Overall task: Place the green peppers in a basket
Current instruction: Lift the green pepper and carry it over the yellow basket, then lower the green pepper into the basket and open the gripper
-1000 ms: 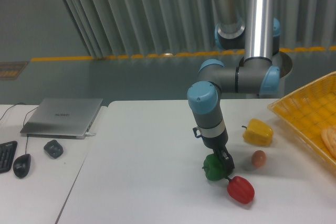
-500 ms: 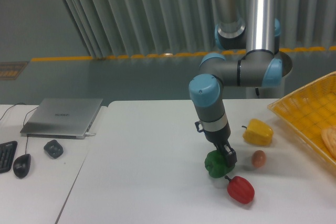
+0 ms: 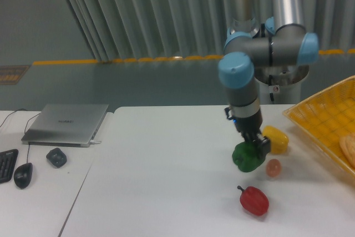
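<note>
Hanging clear of the desk, the green pepper is clamped in the gripper, whose dark fingers close on its upper right side. The arm descends from above and leans slightly toward the right.

Surroundings noted:

- A yellow pepper lies on the desk just behind and to the right of the held pepper — the gripper overlaps its left edge in this view, and contact between them cannot be judged.
- A small round orange-brown item sits on the desk directly beside the green pepper's lower right.
- A red pepper lies nearer the front edge, apart from the gripper and below it in view.
- The yellow basket stands at the right edge of the desk, partly cut off by the frame; a pale round item rests inside it. The yellow pepper lies between the held pepper and the basket.

On a separate desk to the left — a closed laptop, a small dark object, a mouse and part of a keyboard, all well apart from the arm.
</note>
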You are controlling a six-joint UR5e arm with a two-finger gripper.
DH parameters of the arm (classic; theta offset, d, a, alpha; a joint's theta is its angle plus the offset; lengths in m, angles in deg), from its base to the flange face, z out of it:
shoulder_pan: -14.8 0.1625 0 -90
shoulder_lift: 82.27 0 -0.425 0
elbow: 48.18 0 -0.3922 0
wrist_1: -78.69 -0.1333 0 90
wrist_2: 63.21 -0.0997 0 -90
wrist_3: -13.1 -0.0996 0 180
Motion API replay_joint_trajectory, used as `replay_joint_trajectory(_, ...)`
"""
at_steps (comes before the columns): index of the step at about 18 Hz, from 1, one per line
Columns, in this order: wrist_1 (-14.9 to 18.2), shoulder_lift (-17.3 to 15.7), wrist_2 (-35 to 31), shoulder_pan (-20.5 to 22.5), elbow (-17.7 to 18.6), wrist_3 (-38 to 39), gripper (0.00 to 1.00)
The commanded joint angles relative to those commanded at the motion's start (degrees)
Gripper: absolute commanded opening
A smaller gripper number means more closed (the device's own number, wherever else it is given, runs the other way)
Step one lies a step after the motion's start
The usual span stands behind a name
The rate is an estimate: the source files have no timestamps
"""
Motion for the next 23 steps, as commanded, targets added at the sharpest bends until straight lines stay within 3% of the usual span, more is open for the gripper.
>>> replay_joint_trajectory(2,3.34,-1.05,-0.09,2.99,0.00,-5.62,0.26)
replay_joint_trajectory(8,7.13,-3.87,-0.26,10.55,0.96,-18.02,0.27)
replay_joint_trajectory(11,7.57,-4.57,-1.22,13.62,2.54,-24.62,0.27)
replay_joint_trajectory(15,8.10,-6.15,-7.55,16.44,6.06,-34.28,0.28)
replay_joint_trajectory(23,8.71,-6.95,-8.09,20.05,6.59,-40.72,0.42)
